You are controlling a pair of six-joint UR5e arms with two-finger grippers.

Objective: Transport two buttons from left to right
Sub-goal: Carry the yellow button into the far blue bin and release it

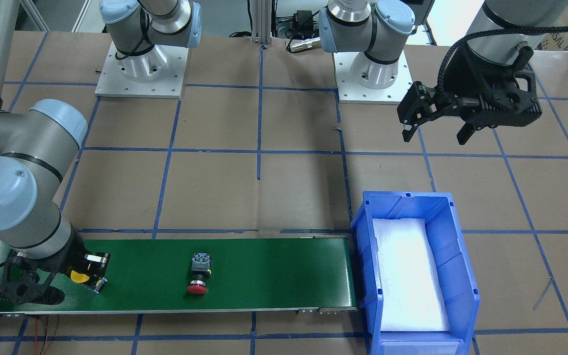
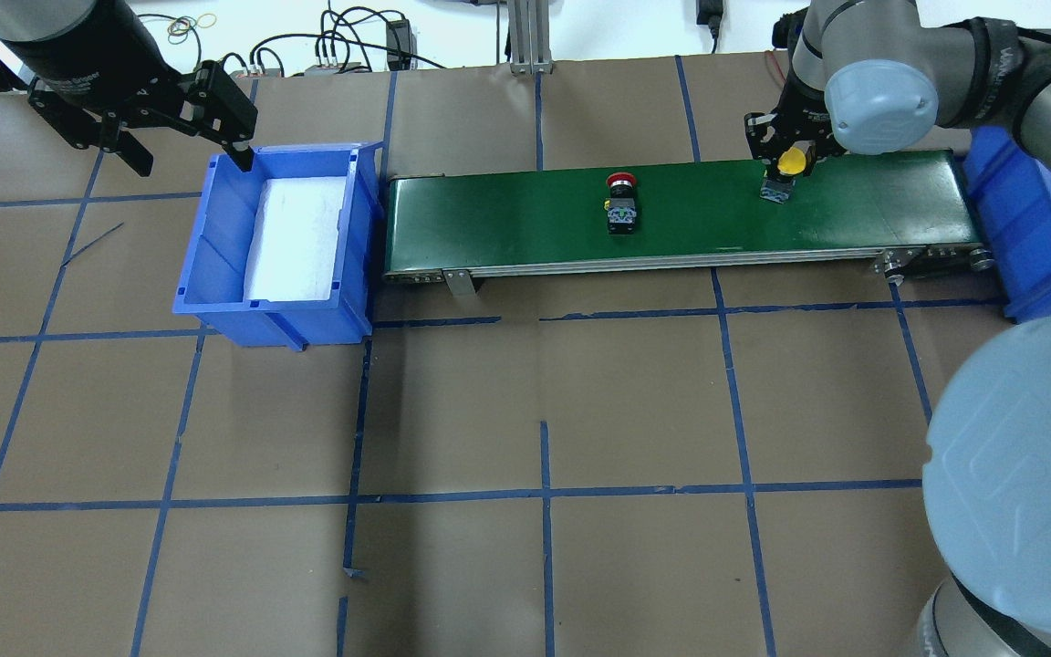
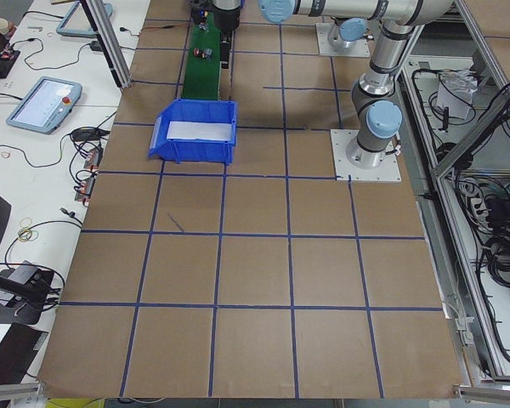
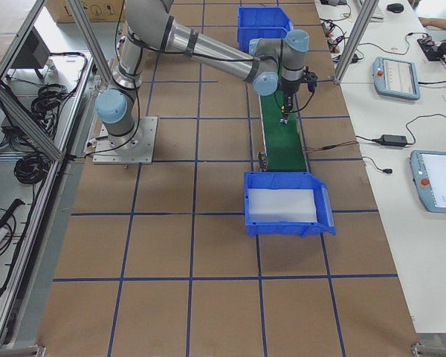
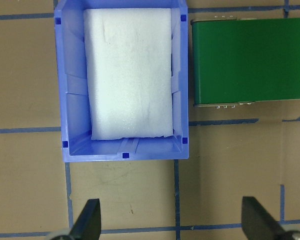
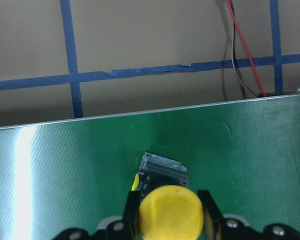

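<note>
Closest to the overhead lens, the right arm's big grey elbow joint with its pale blue cap [image 2: 1018, 474] looms over the near right corner of the brown paper-covered desk [image 2: 635, 411], which is gridded with blue tape.

At the desk's far left, the left gripper [image 2: 190, 157], black and two-fingered, hangs over the paper by the far left corner of the blue plastic bin [image 2: 288, 319]. Its fingers are spread wide with nothing between them. The bin holds only a white foam pad [image 2: 293, 237] on its floor and stands just beside the left end of the long green conveyor belt [image 2: 507, 219].

About midway along the belt lies the red button [image 2: 620, 201], a small push-button switch with a round red cap and a black-grey blocky body. It is on its side, cap pointing to the belt's far edge, well apart from both grippers.

Toward the belt's right end, near its far edge, is the yellow button [image 2: 785, 175], the same kind of switch with a round yellow cap. The right gripper [image 2: 790, 164] has its fingers pressed against either side of that cap, pinching it. Whether the body rests on the belt or hangs just clear, I cannot tell.

A second blue bin [image 2: 1036, 246] sits at the belt's right end, partly hidden behind the right arm.
</note>
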